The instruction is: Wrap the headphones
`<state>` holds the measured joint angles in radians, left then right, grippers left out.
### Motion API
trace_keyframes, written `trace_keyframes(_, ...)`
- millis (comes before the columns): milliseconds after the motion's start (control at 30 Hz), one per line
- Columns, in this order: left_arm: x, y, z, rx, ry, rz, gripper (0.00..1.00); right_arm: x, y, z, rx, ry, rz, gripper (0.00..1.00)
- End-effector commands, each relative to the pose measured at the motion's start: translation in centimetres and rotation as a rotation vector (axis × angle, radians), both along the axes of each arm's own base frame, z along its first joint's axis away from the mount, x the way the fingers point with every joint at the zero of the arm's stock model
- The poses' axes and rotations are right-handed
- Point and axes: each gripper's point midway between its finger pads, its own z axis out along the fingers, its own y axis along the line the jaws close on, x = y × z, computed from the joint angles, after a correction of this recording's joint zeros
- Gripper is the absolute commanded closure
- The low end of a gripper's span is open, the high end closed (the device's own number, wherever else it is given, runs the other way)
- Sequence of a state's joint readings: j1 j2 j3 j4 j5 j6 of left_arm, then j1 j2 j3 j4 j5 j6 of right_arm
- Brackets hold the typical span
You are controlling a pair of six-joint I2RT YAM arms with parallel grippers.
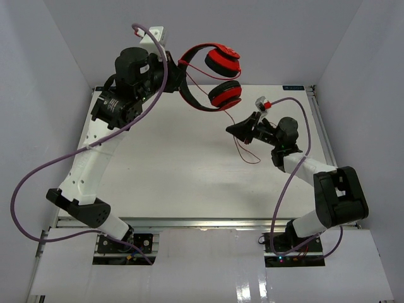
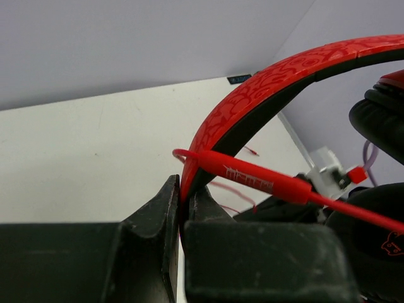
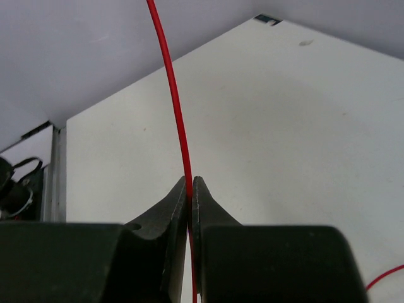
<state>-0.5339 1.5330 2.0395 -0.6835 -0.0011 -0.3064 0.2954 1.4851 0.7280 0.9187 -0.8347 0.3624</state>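
Note:
The red headphones [image 1: 214,76] hang in the air at the back of the table, cups to the right. My left gripper [image 1: 173,79] is shut on the headband [image 2: 252,101], seen close in the left wrist view, where the gripper [image 2: 183,196] pinches its middle. The thin red cable [image 1: 243,142] drops from the cups and loops over the table. Its thicker plug part [image 2: 259,180] crosses the headband. My right gripper [image 1: 237,130] is shut on the cable [image 3: 173,101], which runs up between the fingertips of the gripper [image 3: 190,184].
Thick purple robot cables [image 1: 38,177] loop beside both arms. The white table [image 1: 170,170] has a metal rail along its right edge [image 1: 319,126]. Grey walls stand close on three sides.

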Motion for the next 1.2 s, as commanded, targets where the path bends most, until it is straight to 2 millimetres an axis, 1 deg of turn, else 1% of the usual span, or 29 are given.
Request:
trace_keyframes(0, -1.4, 0.3, -0.7, -0.007, 0.046, -0.017, 1.00, 4.0, -3.7, 6.0, 0.162, -0.085, -0.195, 0.92)
trace_keyframes(67, -1.9, 0.0, -2.4, 0.003, 0.088, -0.043, 1.00, 5.3, -4.9, 8.0, 0.203, -0.104, -0.228, 0.92)
trace_keyframes(133, -2.6, 0.0, -4.7, 0.018, 0.143, -0.056, 1.00, 6.9, -6.4, 9.9, 0.246, -0.124, -0.264, 0.92)
trace_keyframes(167, -3.0, 0.0, -5.5, 0.023, 0.163, -0.064, 1.00, 7.4, -7.0, 10.5, 0.265, -0.122, -0.277, 0.92)
trace_keyframes(233, -3.7, 0.1, -7.1, 0.035, 0.203, -0.079, 1.00, 8.0, -7.7, 10.9, 0.291, -0.115, -0.295, 0.92)
trace_keyframes(300, -4.6, 0.2, -10.2, 0.062, 0.276, -0.090, 1.00, 8.2, -7.9, 11.0, 0.306, -0.122, -0.296, 0.92)
trace_keyframes(333, -5.2, 0.4, -10.6, 0.063, 0.285, -0.096, 1.00, 8.2, -8.1, 11.2, 0.318, -0.134, -0.298, 0.92)
trace_keyframes(433, -5.8, 1.2, -12.9, 0.098, 0.331, -0.078, 1.00, 8.2, -8.8, 11.3, 0.337, -0.133, -0.302, 0.92)
trace_keyframes(533, -5.9, 1.8, -13.9, 0.129, 0.346, -0.055, 1.00, 8.1, -9.1, 11.2, 0.331, -0.141, -0.303, 0.92)
trace_keyframes(700, -5.5, 1.9, -13.8, 0.144, 0.341, -0.045, 1.00, 8.1, -10.1, 11.0, 0.327, -0.146, -0.327, 0.92)
trace_keyframes(833, -4.9, 2.4, -12.2, 0.157, 0.306, -0.013, 1.00, 8.1, -11.3, 10.3, 0.320, -0.144, -0.368, 0.92)
trace_keyframes(933, -4.7, 2.5, -10.7, 0.152, 0.273, -0.013, 1.00, 8.1, -11.1, 9.1, 0.291, -0.119, -0.359, 0.92)
trace_keyframes(1000, -4.6, 2.4, -10.0, 0.149, 0.263, -0.014, 1.00, 8.0, -11.0, 8.4, 0.273, -0.119, -0.354, 0.92)
trace_keyframes(1067, -4.4, 2.5, -8.6, 0.141, 0.236, -0.005, 1.00, 7.8, -11.0, 7.5, 0.251, -0.114, -0.357, 0.92)
trace_keyframes(1167, -3.7, 3.0, -6.2, 0.128, 0.184, 0.032, 1.00, 7.3, -10.6, 5.2, 0.209, -0.075, -0.326, 0.92)
